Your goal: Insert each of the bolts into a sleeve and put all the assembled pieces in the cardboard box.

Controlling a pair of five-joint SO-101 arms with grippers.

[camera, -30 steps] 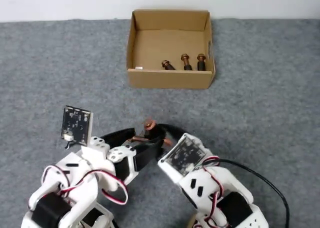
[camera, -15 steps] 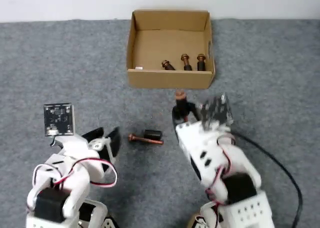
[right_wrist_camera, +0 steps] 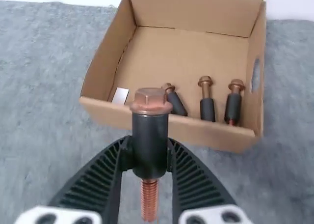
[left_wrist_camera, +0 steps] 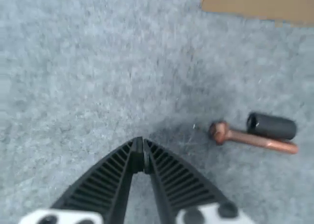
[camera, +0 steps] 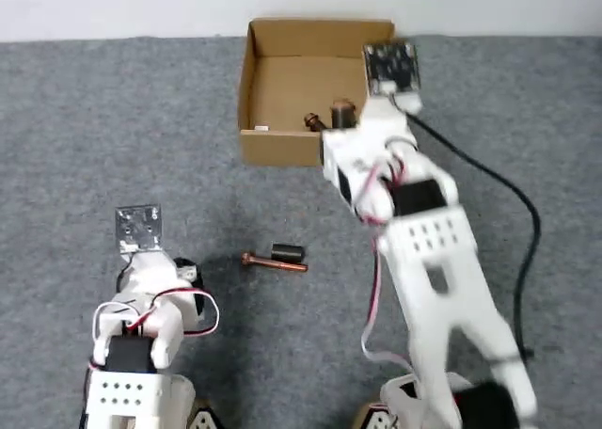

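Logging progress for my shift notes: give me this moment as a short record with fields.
Right gripper: shut on an assembled piece, near the cardboard box front wall
Left gripper: shut, empty, over the carpet
In box: three assembled pieces
Loose on carpet: one bolt, one sleeve beside it, not joined

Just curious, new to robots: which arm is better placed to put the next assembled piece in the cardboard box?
Right, probably. The right end effector grips an assembled piece at the cardboard box; the left end effector is shut, empty, back near the loose bolt.
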